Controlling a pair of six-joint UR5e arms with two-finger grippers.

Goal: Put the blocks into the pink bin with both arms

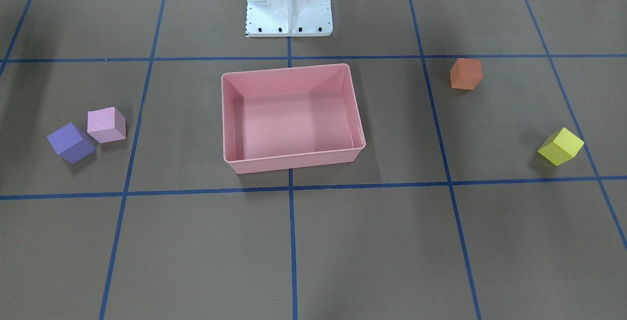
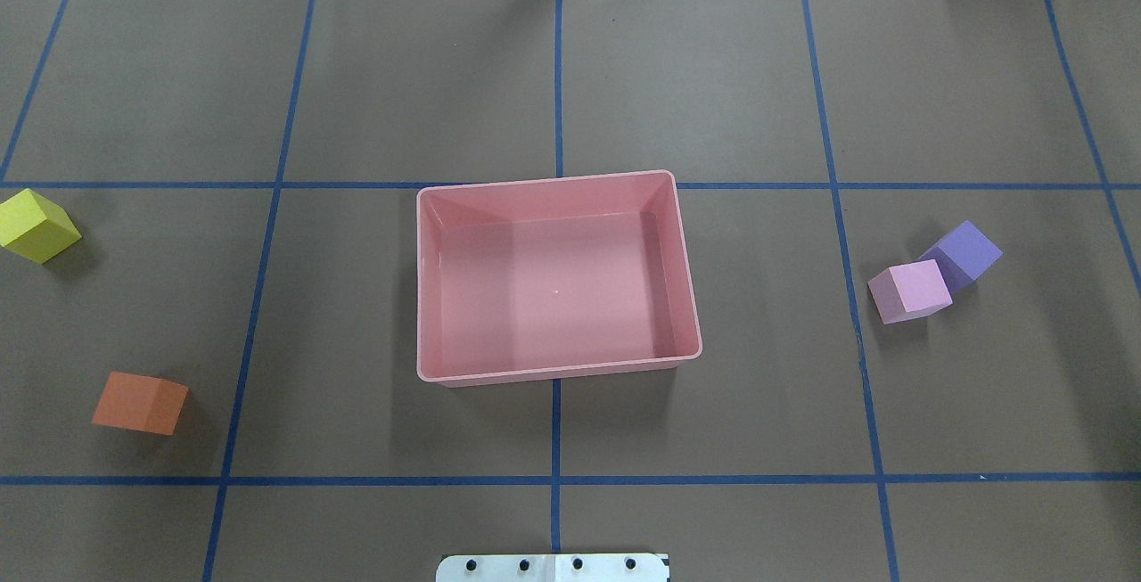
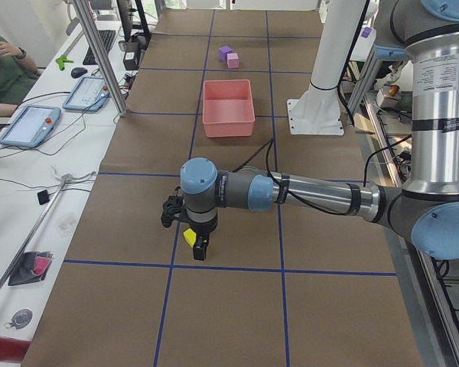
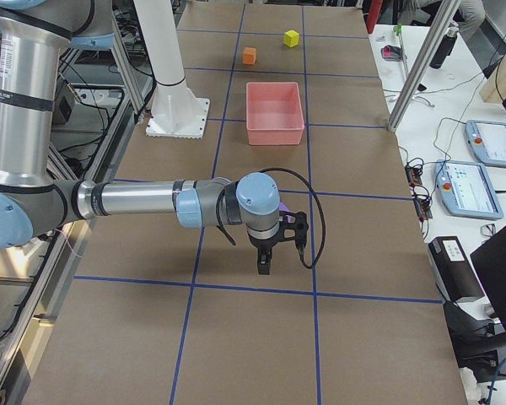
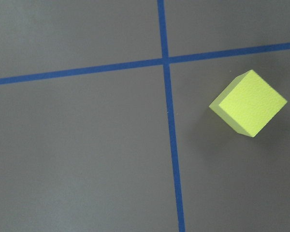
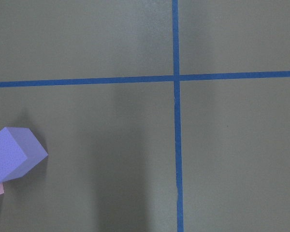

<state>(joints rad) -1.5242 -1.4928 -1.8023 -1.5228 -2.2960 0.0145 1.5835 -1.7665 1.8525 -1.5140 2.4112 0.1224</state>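
Observation:
The pink bin (image 2: 686, 297) stands empty at the table's middle; it also shows in the front view (image 1: 360, 129). The yellow block (image 2: 36, 225) and the orange block (image 2: 138, 402) lie to its left. The light pink block (image 2: 909, 290) touches the purple block (image 2: 965, 252) to its right. My left gripper (image 3: 199, 248) hangs above the yellow block (image 5: 249, 102). My right gripper (image 4: 264, 263) hangs above the table near the purple block (image 6: 14, 153). Both grippers show only in the side views, and both are open.
The white base stand (image 1: 289, 4) is on my side of the bin. Blue tape lines (image 2: 557, 479) grid the brown table cover. Tablets (image 3: 30, 125) and cables lie on a side bench, where a person (image 3: 4, 65) sits.

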